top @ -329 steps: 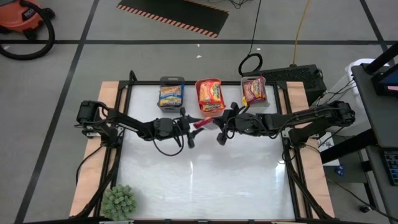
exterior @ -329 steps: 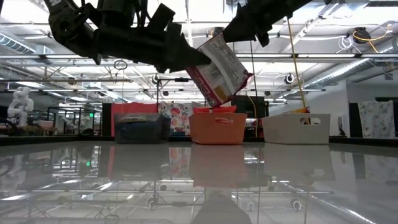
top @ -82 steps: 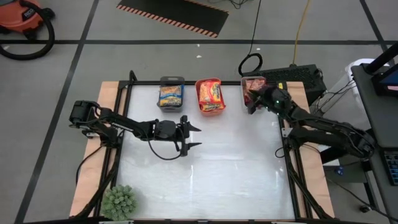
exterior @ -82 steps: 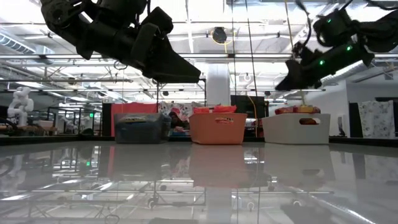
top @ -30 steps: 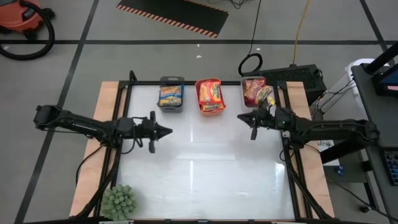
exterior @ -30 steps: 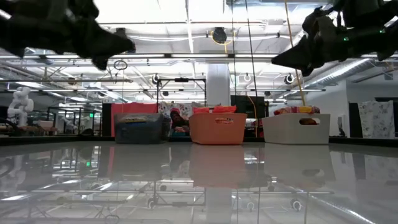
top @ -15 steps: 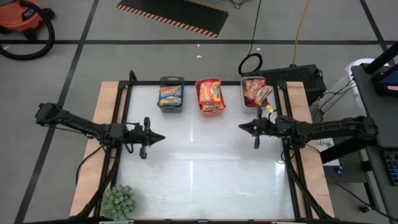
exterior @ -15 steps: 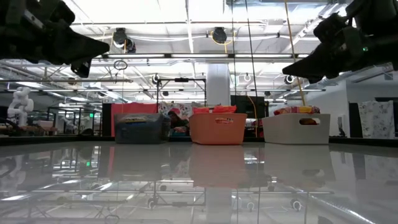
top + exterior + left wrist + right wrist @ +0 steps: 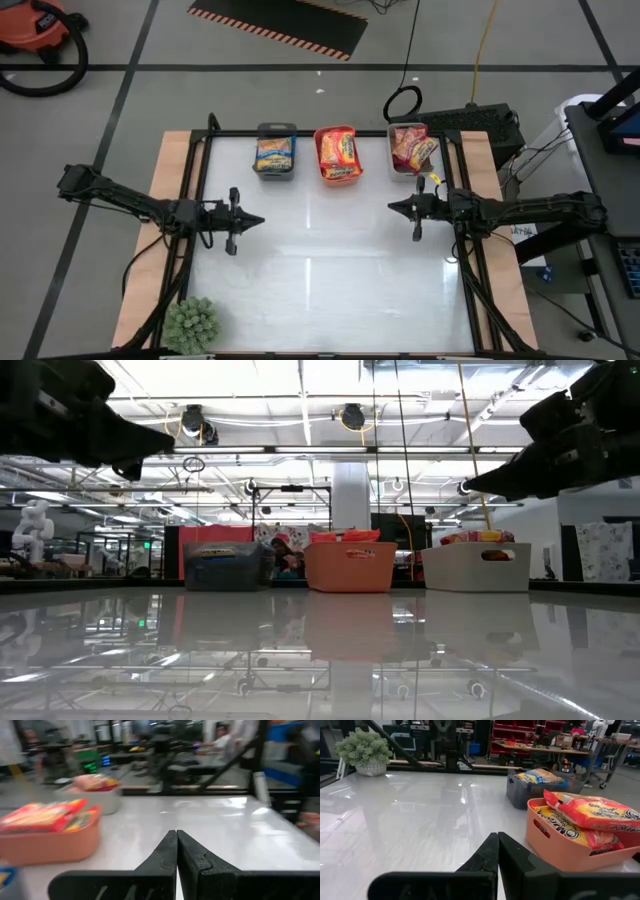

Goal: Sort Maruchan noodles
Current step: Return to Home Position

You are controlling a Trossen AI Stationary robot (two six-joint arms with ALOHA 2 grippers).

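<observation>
The Maruchan noodles lie sorted in three bins at the table's far edge: blue-yellow packets (image 9: 274,153) in the dark grey bin (image 9: 276,129), orange-red packets (image 9: 338,150) in the orange bin (image 9: 340,178), and red packets (image 9: 411,148) in the white bin (image 9: 392,158). My left gripper (image 9: 262,220) is shut and empty at the table's left side, pointing right. My right gripper (image 9: 391,207) is shut and empty at the right side, pointing left. Both hang above the table.
A small potted plant (image 9: 190,324) stands at the table's near left corner. The glossy white tabletop (image 9: 320,270) stretches between the two grippers. Black frame rails (image 9: 200,180) run along the table's sides.
Both arms have drawn back. My left gripper has gone toward the table's left and near edges and has shut. My right gripper has moved a little toward the right and near edges. The packets stay in their bins.
</observation>
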